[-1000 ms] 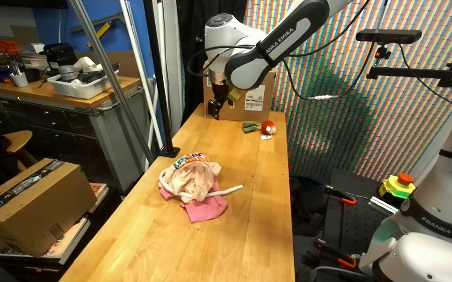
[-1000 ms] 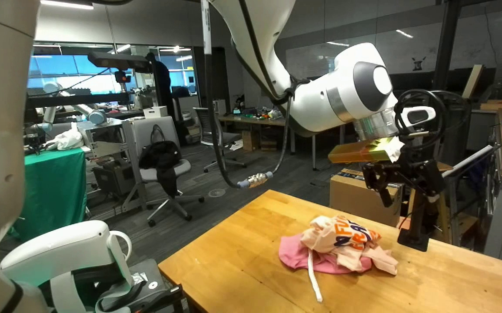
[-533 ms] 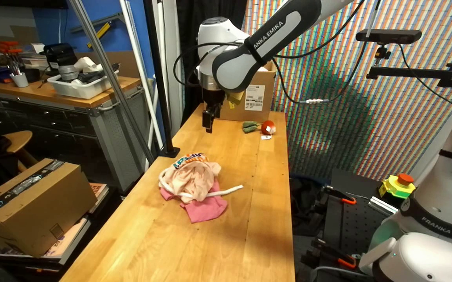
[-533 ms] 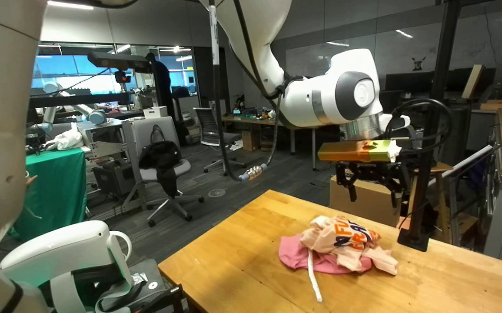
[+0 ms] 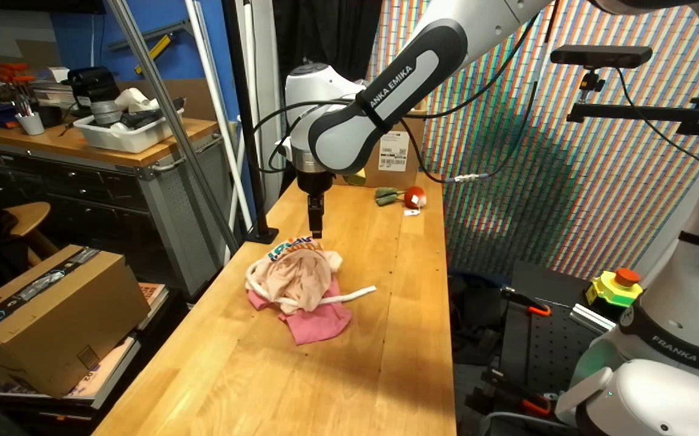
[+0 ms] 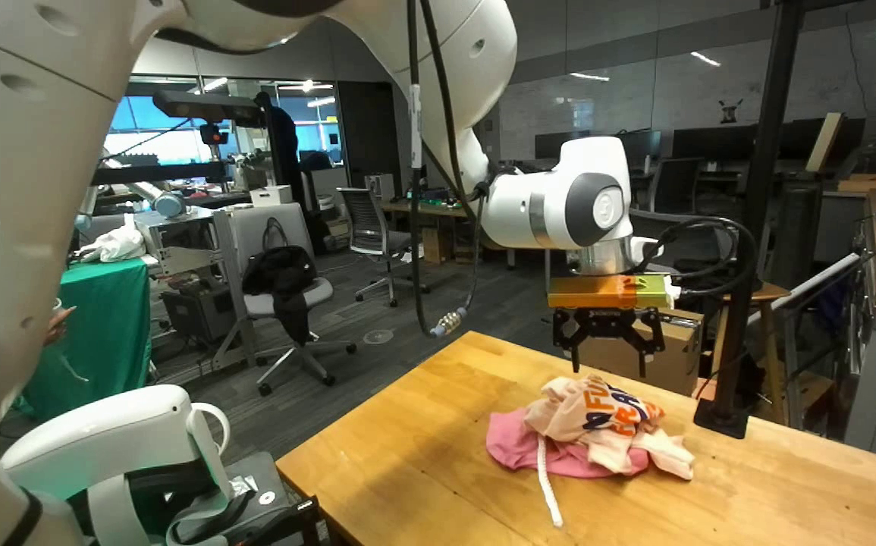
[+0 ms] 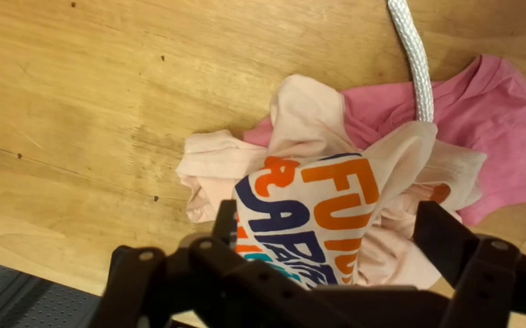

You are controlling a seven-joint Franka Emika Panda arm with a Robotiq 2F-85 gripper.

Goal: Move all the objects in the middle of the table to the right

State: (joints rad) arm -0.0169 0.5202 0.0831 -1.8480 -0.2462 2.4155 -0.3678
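Wrist view: dark-specked light-wood tabletop [image 7: 85,105] is seen under the gripper [image 7: 326,216], jaws parted wide, nothing held. In an exterior view, office chairs [image 6: 365,220] are shown beyond. Below the jaws, crumpled, letter-printed cream cloth [image 7: 306,196] is heaped over pink cloth [image 7: 499,136], braided white cord [image 7: 417,57] trailing.

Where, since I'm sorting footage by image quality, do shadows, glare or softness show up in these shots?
Both exterior views: a soft shadow dims part of the table; in an exterior view, light strips shine harsh white near the top; wrist view: the gripper looks almost black with slightly soft edges, while the printed cream cloth looks crisp.
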